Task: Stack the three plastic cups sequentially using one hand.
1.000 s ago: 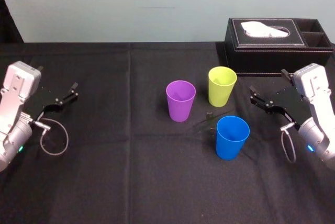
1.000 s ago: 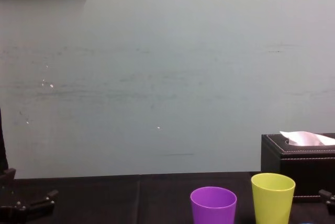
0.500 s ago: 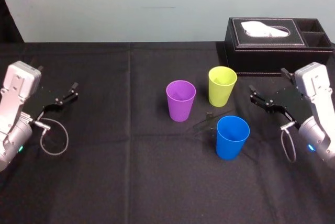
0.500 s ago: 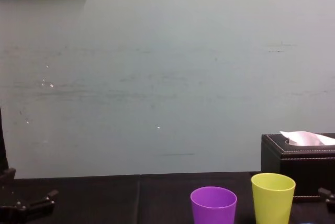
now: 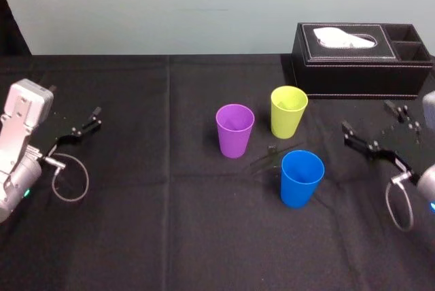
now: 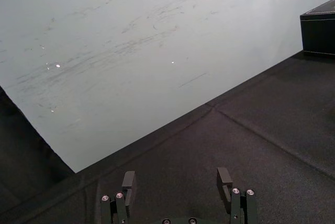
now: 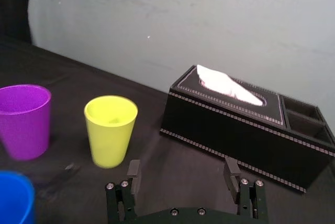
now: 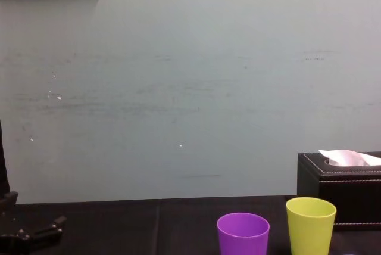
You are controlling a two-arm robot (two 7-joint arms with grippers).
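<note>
Three plastic cups are counted on the black-draped bench (image 5: 170, 223); all are stood upright, mouths up, long axes vertical, walls tapered toward the base; none is nested. The purple cup (image 5: 234, 131) is set near centre; the yellow-green cup (image 5: 288, 111) is just to its right and slightly farther back, not touching; the blue cup (image 5: 302, 178) is nearest the robot, in front of the yellow-green one, apart. One black tissue box (image 5: 360, 60) is noted at back right. The right end effector (image 7: 182, 169) is held low, right of the blue cup, fingers spread, nothing gripped; the left end effector (image 6: 176, 179) is parked far left, likewise released.
</note>
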